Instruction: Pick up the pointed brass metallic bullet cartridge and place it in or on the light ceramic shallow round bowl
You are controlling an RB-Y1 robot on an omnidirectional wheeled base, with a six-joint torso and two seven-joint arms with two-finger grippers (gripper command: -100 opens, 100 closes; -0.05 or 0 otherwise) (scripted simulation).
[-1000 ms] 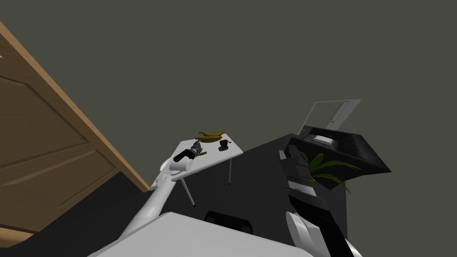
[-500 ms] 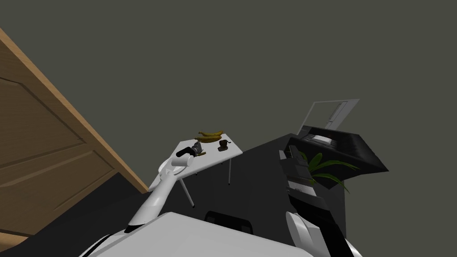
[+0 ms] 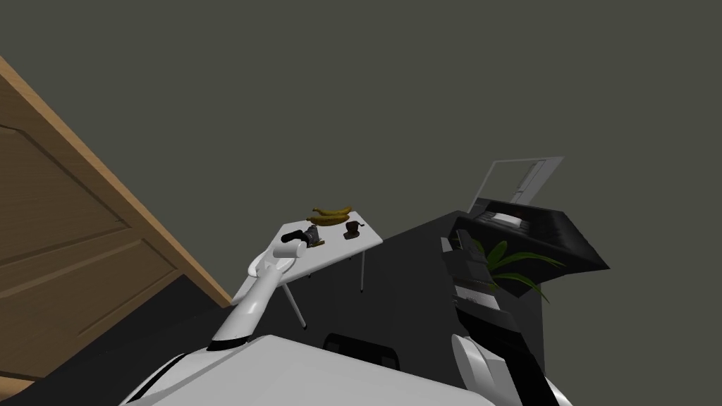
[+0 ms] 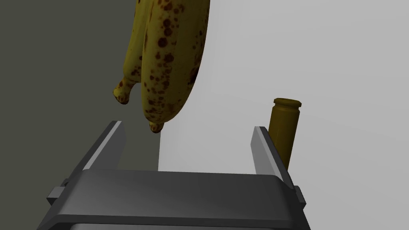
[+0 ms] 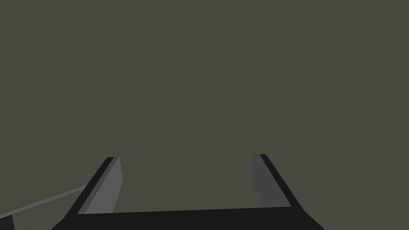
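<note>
the left pincer (image 4: 187,124) hangs low over the white table (image 4: 319,60), its two fingers spread wide and nothing between them. that wide spread suits a grasp not yet made. the cartridge (image 4: 284,127) is just outside one finger, beside it and not in the gap, so by my reckoning the hand needs a small sideways shift before it can close. the cartridge's rimmed base points away from the hand, and its tip is hidden behind that finger. it seems to lie flat on the table, which would let it roll if a finger nudges it.

farther out, two spotted bananas (image 4: 167,60) lie at the table's far edge, close enough that a careless reach could bump them.

from the head view the cartridge (image 3: 319,242) sits in the middle of the table (image 3: 338,248), with a small dark thing (image 3: 352,229) to its right. whether that is the bowl i cannot tell.

the right pincer (image 5: 185,156) is idle, its fingers also apart and bare, likely kept out of the way while the left arm works.
</note>
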